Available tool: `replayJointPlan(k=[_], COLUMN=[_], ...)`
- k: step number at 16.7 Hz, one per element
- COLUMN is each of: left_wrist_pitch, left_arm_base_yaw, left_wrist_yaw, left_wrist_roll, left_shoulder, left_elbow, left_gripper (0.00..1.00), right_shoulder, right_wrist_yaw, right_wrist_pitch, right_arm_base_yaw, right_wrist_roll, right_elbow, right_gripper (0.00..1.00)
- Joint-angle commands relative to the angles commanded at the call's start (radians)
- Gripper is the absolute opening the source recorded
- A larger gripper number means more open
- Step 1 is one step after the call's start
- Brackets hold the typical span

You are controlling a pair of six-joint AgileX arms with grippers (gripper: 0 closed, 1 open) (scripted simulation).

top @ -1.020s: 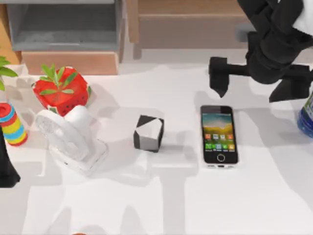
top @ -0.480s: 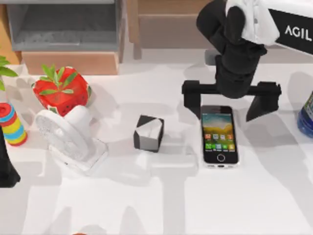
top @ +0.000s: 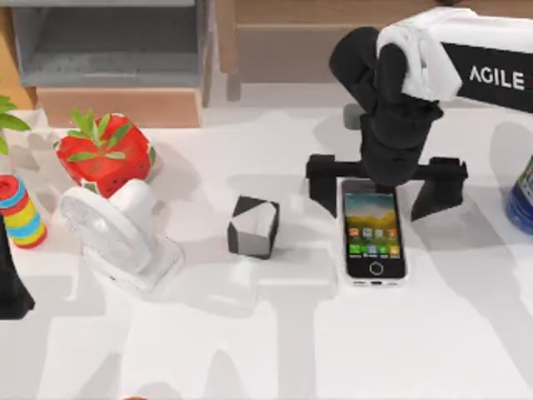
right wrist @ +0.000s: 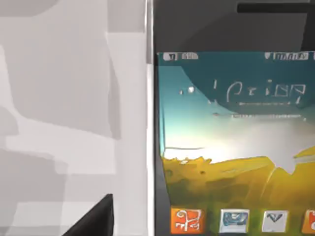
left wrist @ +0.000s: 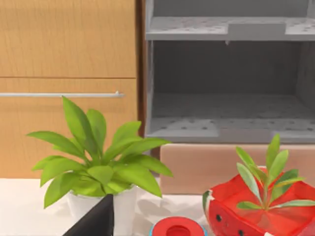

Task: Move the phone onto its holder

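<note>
1. The worktop [top: 466, 333] was white, and at its back edge stood a grey open shelf unit [top: 108, 46] and wooden cabinet fronts.
2. The right arm [top: 466, 62] reached in from the top view's right, and the right gripper [top: 381, 187] hung over the top end of the phone, its jaws spread wide to either side of the handset. That placement looked like a line-up for closing across the phone's width, judging by the task.
3. A white desk fan [top: 121, 233] sat at the left of the worktop, with a red watermelon-style planter [top: 104, 154] just behind it.
4. The phone [top: 374, 233] lay flat and face up on the worktop, right of centre and untouched. It was slim, black-fronted with a white rim, its screen lit with coloured app icons above a round home button.
5. The holder, a small black-and-white block [top: 253, 225], stood near the phone's left, apart from it.
6. The left gripper was parked at the far left; its jaws' state could not be told.
</note>
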Motion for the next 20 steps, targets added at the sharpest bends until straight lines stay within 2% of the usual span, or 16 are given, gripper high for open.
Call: replayJointPlan(k=[4,8,20], left_wrist_pitch=[0.000,0.000,0.000], left_arm_base_yaw=[0.000,0.000,0.000], left_wrist_yaw=[0.000,0.000,0.000], left_wrist_roll=[0.000,0.000,0.000], left_shoulder=[0.000,0.000,0.000], left_elbow=[0.000,0.000,0.000], left_gripper=[1.00,1.00,1.00], right_shoulder=[0.055,0.060,0.060], right_wrist_yaw=[0.001,0.001,0.001], right_wrist_pitch=[0.134,0.141,0.141], right_arm_base_yaw=[0.002,0.003,0.003], right_wrist_roll=[0.003,0.004,0.004], right_elbow=[-0.079,-0.084,-0.084], right_gripper=[1.00,1.00,0.10])
